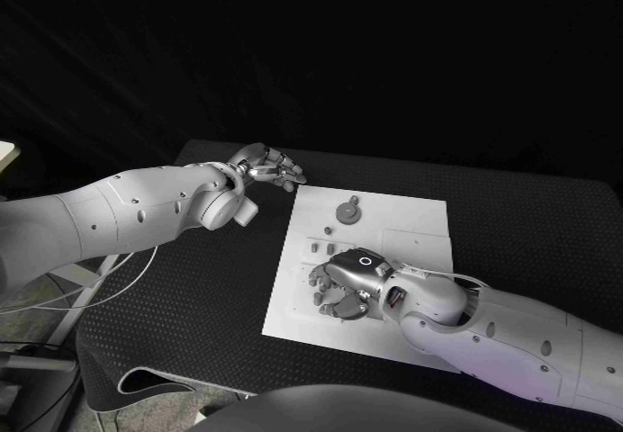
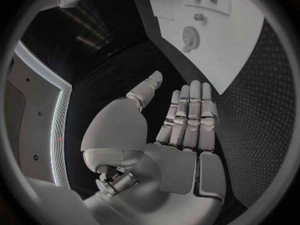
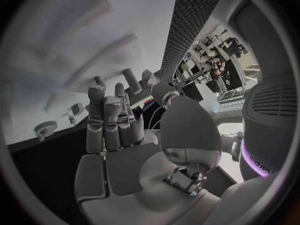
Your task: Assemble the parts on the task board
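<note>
Head view: the left arm comes in over the black tabletop [image 1: 194, 297] and ends just off the far-left corner of the white task board [image 1: 402, 225]. The left hand [image 1: 266, 167] hovers there, off the board, its fingers loosely extended. In the left wrist view the left hand [image 2: 181, 120] is flat and open, fingers [image 2: 195, 105] straight and side by side, thumb set apart, nothing held. The board lies beyond the fingertips, apart from them.

Right arm enters from the near-right and crosses the right edge of the board. The right hand [image 1: 348, 283] is palm-down on the near-left part of the board, over a cluster of small grey parts [image 1: 325, 245]. In the right wrist view the right hand [image 3: 119, 130] has its fingers [image 3: 105, 120] bent forward toward the board surface, with upright pegs just past the fingertips; whether the fingers have hold of any piece cannot be told.

A round grey gear part [image 1: 348, 212] lies on the far half of the board, well apart from both hands; it also shows in the left wrist view [image 2: 189, 36].

No legible writing on the board. Lettering on the right arm's casing, too blurred to read.
</note>
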Robot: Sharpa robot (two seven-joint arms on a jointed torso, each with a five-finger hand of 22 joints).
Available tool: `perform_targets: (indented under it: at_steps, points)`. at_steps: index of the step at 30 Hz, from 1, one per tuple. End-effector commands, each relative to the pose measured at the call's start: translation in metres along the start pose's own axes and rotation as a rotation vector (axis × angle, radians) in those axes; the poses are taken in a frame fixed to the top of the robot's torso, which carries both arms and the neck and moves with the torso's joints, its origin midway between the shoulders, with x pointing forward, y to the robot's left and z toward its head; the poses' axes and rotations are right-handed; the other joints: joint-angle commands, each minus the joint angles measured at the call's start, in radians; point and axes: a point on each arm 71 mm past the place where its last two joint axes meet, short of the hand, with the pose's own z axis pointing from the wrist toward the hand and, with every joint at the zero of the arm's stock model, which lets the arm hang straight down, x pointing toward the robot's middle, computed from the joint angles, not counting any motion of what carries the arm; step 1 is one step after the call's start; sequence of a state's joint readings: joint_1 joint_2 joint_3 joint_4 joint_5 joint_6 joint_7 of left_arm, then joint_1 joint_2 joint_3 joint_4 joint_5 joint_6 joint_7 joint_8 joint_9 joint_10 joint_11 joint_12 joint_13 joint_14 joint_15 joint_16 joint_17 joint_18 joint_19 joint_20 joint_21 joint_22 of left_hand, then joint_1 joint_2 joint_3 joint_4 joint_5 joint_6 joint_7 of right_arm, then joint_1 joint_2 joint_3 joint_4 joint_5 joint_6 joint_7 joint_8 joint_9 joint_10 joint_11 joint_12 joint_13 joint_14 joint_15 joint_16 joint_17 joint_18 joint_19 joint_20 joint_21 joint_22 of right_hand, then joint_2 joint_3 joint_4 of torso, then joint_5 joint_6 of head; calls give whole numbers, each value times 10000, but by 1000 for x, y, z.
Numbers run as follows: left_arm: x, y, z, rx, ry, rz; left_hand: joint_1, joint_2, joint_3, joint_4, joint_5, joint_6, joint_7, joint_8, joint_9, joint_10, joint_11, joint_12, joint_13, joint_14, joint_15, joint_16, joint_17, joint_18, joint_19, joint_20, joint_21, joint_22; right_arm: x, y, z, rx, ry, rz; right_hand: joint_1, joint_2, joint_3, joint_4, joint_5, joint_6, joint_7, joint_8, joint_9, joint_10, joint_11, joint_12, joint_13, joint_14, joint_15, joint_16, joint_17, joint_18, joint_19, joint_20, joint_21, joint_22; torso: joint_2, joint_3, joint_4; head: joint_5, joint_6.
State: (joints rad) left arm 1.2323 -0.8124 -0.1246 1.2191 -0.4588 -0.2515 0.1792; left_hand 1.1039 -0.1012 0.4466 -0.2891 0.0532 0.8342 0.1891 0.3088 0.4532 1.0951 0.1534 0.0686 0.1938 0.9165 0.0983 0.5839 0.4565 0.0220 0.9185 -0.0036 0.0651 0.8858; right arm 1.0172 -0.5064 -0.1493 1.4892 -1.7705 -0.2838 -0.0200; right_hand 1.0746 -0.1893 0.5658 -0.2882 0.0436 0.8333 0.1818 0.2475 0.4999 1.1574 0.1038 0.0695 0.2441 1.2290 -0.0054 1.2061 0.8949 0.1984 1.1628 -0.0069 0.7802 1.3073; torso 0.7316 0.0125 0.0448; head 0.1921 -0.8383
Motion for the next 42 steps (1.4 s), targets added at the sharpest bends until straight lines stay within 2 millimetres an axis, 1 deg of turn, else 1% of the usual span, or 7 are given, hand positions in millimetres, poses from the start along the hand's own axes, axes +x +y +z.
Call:
perform_targets:
  at_steps: [1,11,19,24,25,33,42]
  points:
    - [0,-1,0,106,68,-70,-71,41,-55,21,5,-75,10,57,-11,-48,8,3,-16,59,33,-35,16,-33,-15,62,40,-10,-11,2,-6,-247,-955,445,174,27,-48,5,55,-5,6,31,1,-91,54,30,7,63,16,33,13,634,9,-45,0,160,-4,6,-11,-47,56]
    - [-6,2,0,67,-54,-2,-82,17,-72,24,4,-70,9,70,-20,69,-39,60,6,78,30,-66,70,-32,-4,60,50,-26,-70,-48,-33,1533,-1579,2776,-301,345,-305,238,57,100,57,150,27,571,-171,432,310,36,-195,-31,-27,634,-32,5,-56,135,-20,11,-49,-411,418]
    - [-9,3,1,149,-83,-155,-144,26,-97,45,4,-65,6,79,-27,90,-46,58,9,76,34,-100,105,-37,-6,63,49,-41,-110,-102,-77,3409,-535,3772,-1118,324,-779,816,34,356,-504,460,426,1435,-772,3744,3840,11,-820,269,206,634,35,-3,-65,144,-68,39,-211,-657,618]
    - [-8,3,1,153,-85,-149,-162,38,-101,51,4,-69,8,79,-31,85,-44,52,7,75,35,-110,115,-38,-6,64,48,-46,-106,-117,-99,4201,221,4518,-1203,695,-859,934,47,773,-744,796,843,931,-984,7690,7403,501,-1018,1275,732,634,512,-229,278,249,-106,49,-280,-840,743]
    - [-8,4,1,147,-81,-149,-165,39,-102,51,4,-70,8,79,-31,84,-44,51,7,76,35,-111,117,-38,-6,64,48,-47,-105,-120,-103,4373,313,4526,-1374,734,-708,982,76,787,-794,914,1225,-643,-1114,10201,9830,151,-933,1688,1070,634,308,-415,242,138,-113,67,-308,-856,747]
    - [-6,5,2,124,-41,-162,-192,45,-111,55,4,-70,8,81,-34,80,-41,44,5,76,36,-124,130,-39,-8,65,48,-53,-82,-123,-129,5523,1918,4670,-2543,715,-755,1983,57,1183,-873,1109,1543,-215,-1205,10223,9582,879,-1180,2236,1910,634,662,-515,659,240,-149,136,-371,-978,746]
    - [-4,7,2,92,-10,-184,-227,49,-123,61,4,-74,10,82,-40,72,-37,36,2,77,37,-139,147,-39,-9,66,48,-59,-51,-121,-150,7168,3132,5667,-2879,622,-672,2211,57,1573,-1060,1201,1750,501,-1394,10914,9951,1268,-1361,2537,2471,634,758,-711,898,226,-137,101,-390,-1091,709]
